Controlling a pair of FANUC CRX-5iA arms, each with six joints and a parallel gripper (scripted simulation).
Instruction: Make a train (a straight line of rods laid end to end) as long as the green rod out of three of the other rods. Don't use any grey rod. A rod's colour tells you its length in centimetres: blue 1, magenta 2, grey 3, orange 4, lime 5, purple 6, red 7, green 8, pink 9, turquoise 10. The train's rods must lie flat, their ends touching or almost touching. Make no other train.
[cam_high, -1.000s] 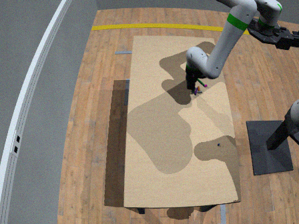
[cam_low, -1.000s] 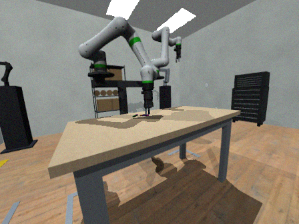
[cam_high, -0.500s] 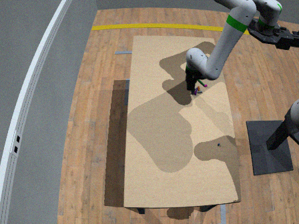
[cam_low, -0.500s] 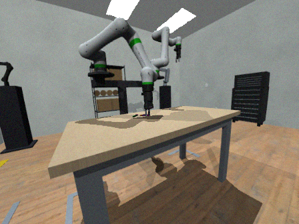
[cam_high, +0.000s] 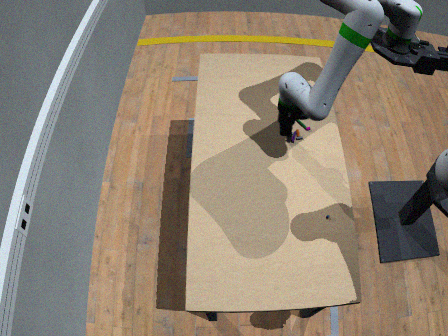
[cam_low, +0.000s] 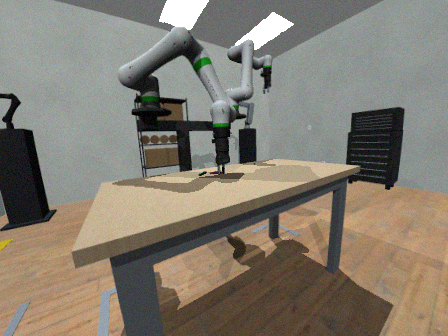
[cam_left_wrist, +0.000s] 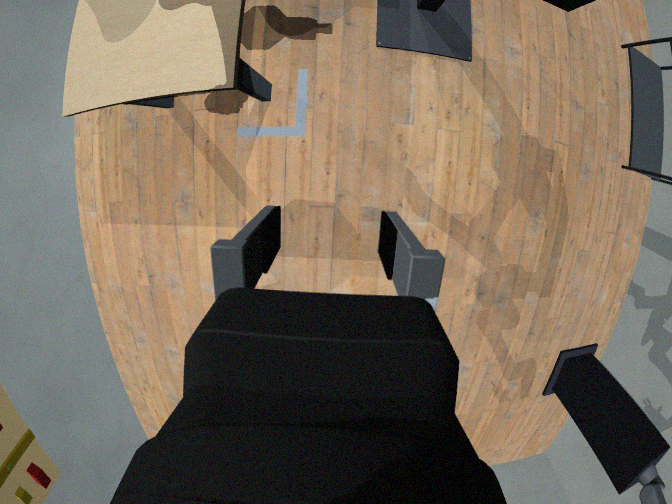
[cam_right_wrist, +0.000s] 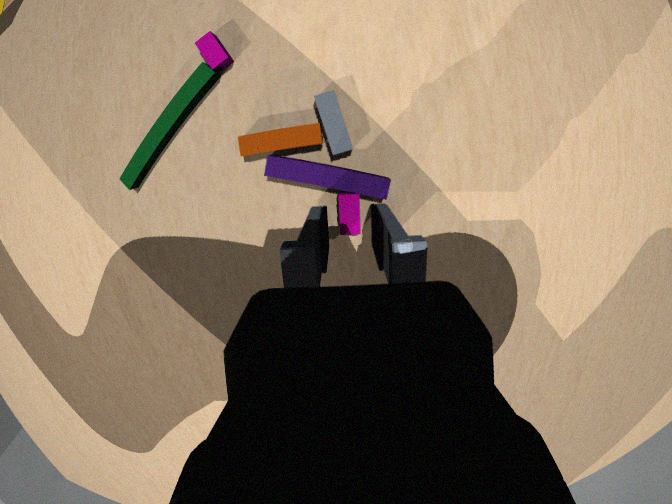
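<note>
Your right tool (cam_high: 290, 138) (cam_low: 220, 172) (cam_right_wrist: 349, 225) points down at the worktop (cam_high: 240, 270) (cam_low: 200, 215) (cam_left_wrist: 151, 59) (cam_right_wrist: 597, 271), its fingers parted part way and gripping nothing. In your right wrist view, the near magenta rod (cam_right_wrist: 349, 213) lies flat between the fingertips, with a visible gap on either side; its 12 o'clock end is at the side of the purple rod (cam_high: 293, 136) (cam_right_wrist: 327, 176), and you cannot tell whether they touch.

Taking clock directions in that view from the right tool's fingertips, you have the purple rod at 12, slanting from 10 towards 4. Beyond it, the grey rod (cam_right_wrist: 332, 124) is also near 12, and the orange rod (cam_high: 298, 133) (cam_right_wrist: 280, 139) is around 11, its 3 o'clock end just beside the grey rod's flank. Your green rod (cam_high: 303, 124) (cam_low: 202, 174) (cam_right_wrist: 169, 127) lies at 10, with the far magenta rod (cam_high: 308, 128) (cam_right_wrist: 214, 49) at its 1 o'clock end, touching or nearly so and turned at an angle.

Your left tool (cam_high: 445, 59) (cam_low: 266, 91) (cam_left_wrist: 330, 229) hangs over the floor, away from the worktop, wide open and holding nothing.
</note>
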